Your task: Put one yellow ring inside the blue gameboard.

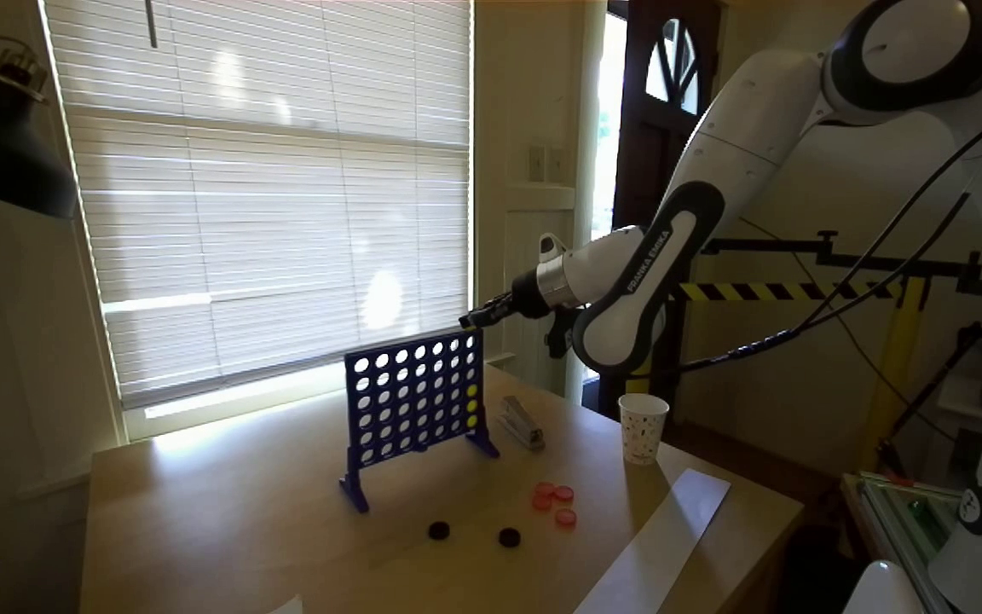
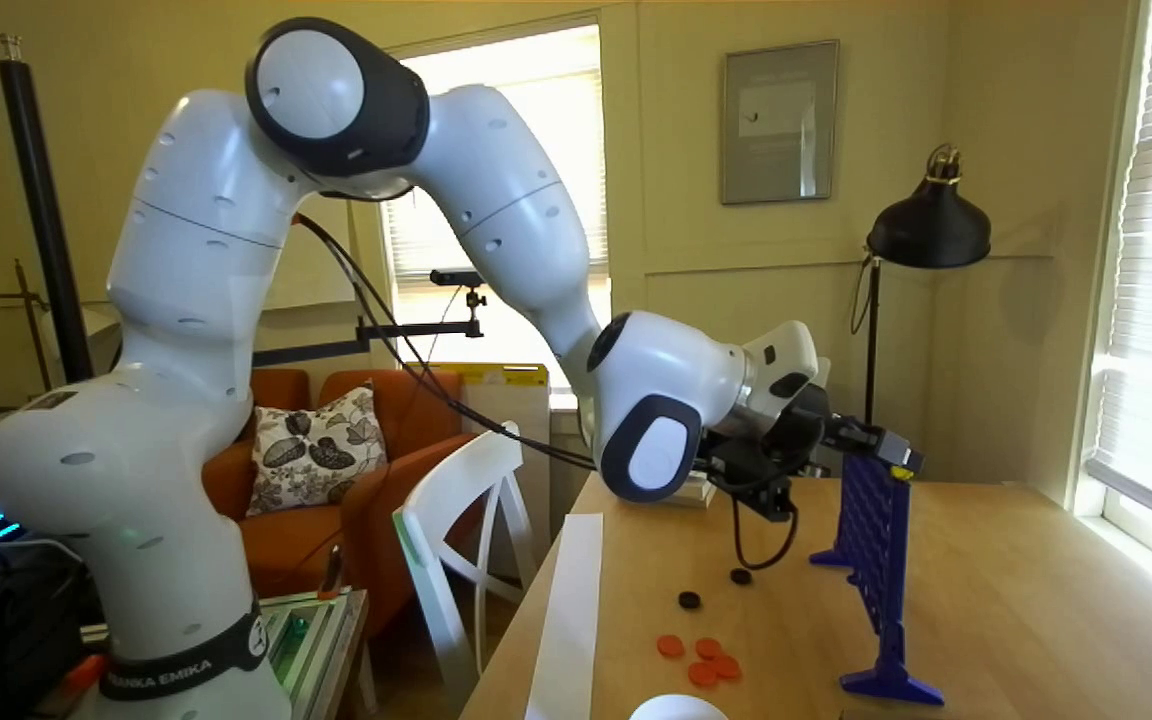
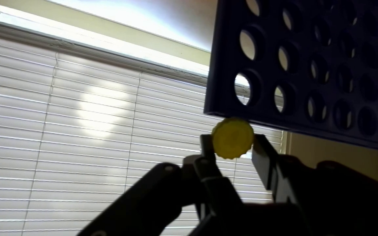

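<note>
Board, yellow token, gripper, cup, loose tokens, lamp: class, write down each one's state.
Board: upright, partly filled.
Yellow token: held at the board's top edge, not fully in.
Gripper: closed on the yellow token.
Cup: upright.
Red tokens: lying flat.
Black tokens: lying flat.
Lamp: cannot tell if lit.

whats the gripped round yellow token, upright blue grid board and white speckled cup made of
Round yellow token: likely plastic, dull-looking; the ridged edge looks moulded.
Upright blue grid board: likely plastic, satin at most; even colour, clean round holes.
White speckled cup: probably paper, matte; tapered wall, printed-looking flecks, though any coating is unclear.
</note>
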